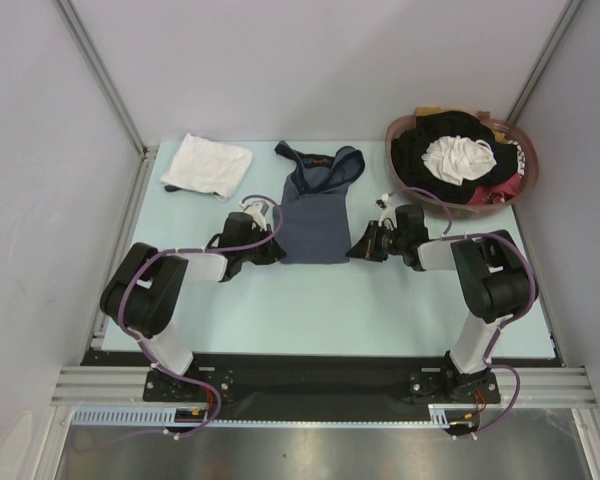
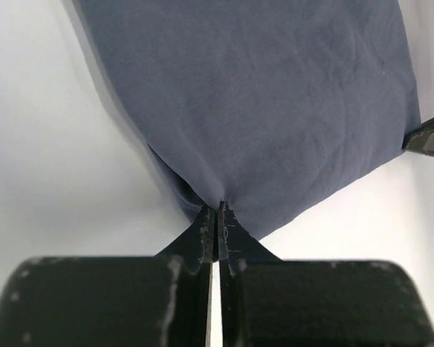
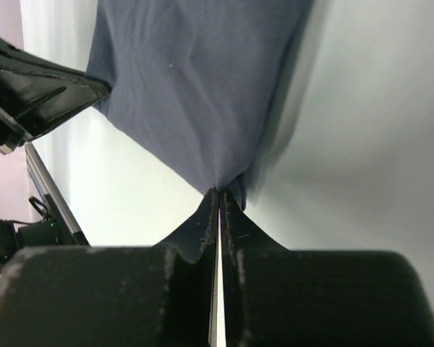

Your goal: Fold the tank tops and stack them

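Your left gripper [image 2: 217,210] is pinched narrow. The fingertips meet with only a thin slit between them, and a corner of the grey-blue tank top [image 2: 275,108] is bunched into the tip. The right gripper [image 3: 218,195] is the same: jaws pressed together, with the cloth [image 3: 195,87] drawn to a point between them.

In the top view your left gripper [image 1: 277,254] holds the hem corner at 7 o'clock of the grey-blue tank top [image 1: 315,215]. Your right gripper [image 1: 356,250] holds the hem corner at 5 o'clock. The two face each other across the hem.

Each wrist view catches the other arm. The right gripper's finger [image 2: 430,137] shows at 3 o'clock of the left wrist view. The left gripper [image 3: 36,94] shows at 10 o'clock of the right wrist view.

The top sits mid-table and is spread mostly flat. Its hem is toward 6 o'clock, and the straps and neck opening are crumpled toward 12 o'clock. In both wrist views the cloth pulls up into folds at the held corners, so they look slightly lifted, though you cannot tell how far.

The white folded top [image 1: 207,165] is at 10 o'clock of the grey-blue one, well apart from it, lying as a rough rectangle near the far left edge of the pale table [image 1: 380,310]. No trim is readable on it.

At 2 o'clock, in the far right corner, the basket [image 1: 526,165] holds a jumble of clothes [image 1: 435,135] in black, white and red.
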`<state>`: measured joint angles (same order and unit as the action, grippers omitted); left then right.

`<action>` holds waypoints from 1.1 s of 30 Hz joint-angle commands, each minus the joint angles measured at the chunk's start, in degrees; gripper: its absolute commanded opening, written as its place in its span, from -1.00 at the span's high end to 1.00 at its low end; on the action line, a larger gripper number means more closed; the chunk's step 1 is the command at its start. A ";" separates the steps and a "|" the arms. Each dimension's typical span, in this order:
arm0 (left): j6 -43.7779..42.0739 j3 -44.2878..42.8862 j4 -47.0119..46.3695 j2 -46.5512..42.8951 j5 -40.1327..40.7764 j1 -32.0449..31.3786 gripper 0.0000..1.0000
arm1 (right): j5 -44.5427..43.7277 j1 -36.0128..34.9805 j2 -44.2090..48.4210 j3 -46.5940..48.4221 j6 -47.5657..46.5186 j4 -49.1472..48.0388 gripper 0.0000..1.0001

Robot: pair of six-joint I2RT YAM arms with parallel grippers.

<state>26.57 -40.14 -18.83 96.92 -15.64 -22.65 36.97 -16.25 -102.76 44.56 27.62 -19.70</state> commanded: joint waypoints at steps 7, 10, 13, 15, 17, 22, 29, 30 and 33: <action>2.09 0.41 8.63 -3.15 2.82 0.07 1.00 | -5.16 2.01 4.67 -2.36 -0.28 7.65 1.00; 2.00 1.99 9.95 -3.49 0.88 -0.54 1.00 | -4.63 0.88 6.16 -4.12 -0.28 8.97 1.00; 2.52 4.18 10.48 -4.46 0.87 -1.77 0.99 | -8.48 -1.41 9.41 -5.79 -1.25 12.58 1.00; 3.22 5.50 10.83 -5.25 1.57 -2.57 0.99 | -10.85 -2.55 11.26 -7.98 -0.90 14.94 1.00; 4.45 8.23 10.66 -7.09 1.84 -3.88 0.99 | -12.09 -3.87 13.89 -10.52 -0.20 16.36 1.00; 8.93 12.53 11.70 -10.78 6.04 -9.15 0.87 | -17.20 -6.77 20.21 -15.98 3.66 18.65 0.96; 13.51 17.20 16.18 -20.09 14.48 -10.57 -0.02 | -22.02 -7.66 30.84 -19.15 5.69 23.82 0.26; 14.12 17.46 18.37 -23.50 15.45 -10.65 -0.03 | -22.20 -7.66 32.00 -18.98 5.69 24.62 0.28; 15.35 18.08 23.56 -31.23 18.62 -10.65 -0.05 | -21.68 -7.74 36.12 -18.10 5.26 25.94 0.45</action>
<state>39.57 -23.16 -4.93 71.96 -2.98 -33.06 17.12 -23.79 -70.85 25.50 32.67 3.31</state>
